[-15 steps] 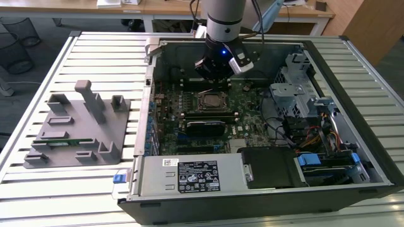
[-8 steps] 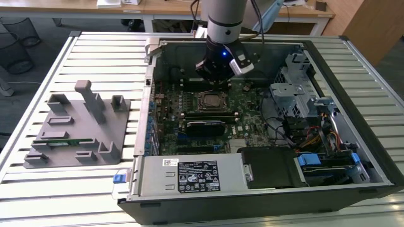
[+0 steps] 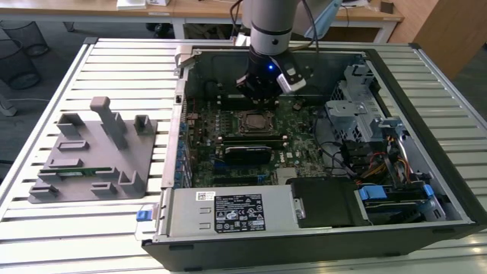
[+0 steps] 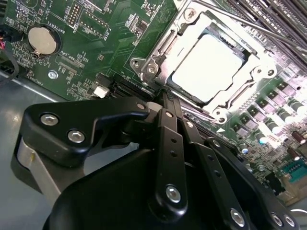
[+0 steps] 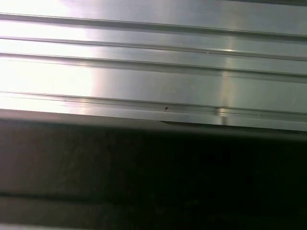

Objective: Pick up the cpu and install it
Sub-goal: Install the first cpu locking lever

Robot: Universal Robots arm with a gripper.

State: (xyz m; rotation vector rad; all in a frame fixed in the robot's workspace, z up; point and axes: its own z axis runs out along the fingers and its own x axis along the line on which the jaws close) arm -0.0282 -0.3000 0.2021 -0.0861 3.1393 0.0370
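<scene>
Your cpu (image 4: pixel 205 67) sits inside the socket frame (image 4: pixel 217 111) on the motherboard (image 4: pixel 96 28). In the second wrist view its top reads as a flat, pale silver-grey square, washed bright by the light, with a thin darker rim showing along the edges. The metal frame surrounds it on all sides, screws at the corners, and a thin lever rod (image 4: pixel 249 21) runs past the frame's far side. You cannot tell from this whether the frame is latched down.

In the exterior view the cpu (image 3: pixel 252 121) is a small square in the socket near the middle of the board, inside the open computer case (image 3: pixel 426 188).

Your gripper (image 4: pixel 160 96) hovers just beside the socket frame, tips close to one corner of it and apart from the cpu top. The black fingers (image 4: pixel 165 139) lie pressed together, nothing between them. In the exterior view the gripper (image 3: pixel 257 103) hangs over the board just behind the socket.

Relative to the socket: a round coin cell (image 4: pixel 42 39) sits well apart on the green board; rows of small capacitors (image 4: pixel 276 122) stand near the frame's other side.

Outside the case, on the slatted table (image 3: pixel 114 63) at the exterior view's left, a grey parts holder (image 3: pixel 95 154) carries a narrow green memory stick (image 3: pixel 82 170).

The first wrist view shows ribbed metal slats (image 5: pixel 153 72) above a dark band.
</scene>
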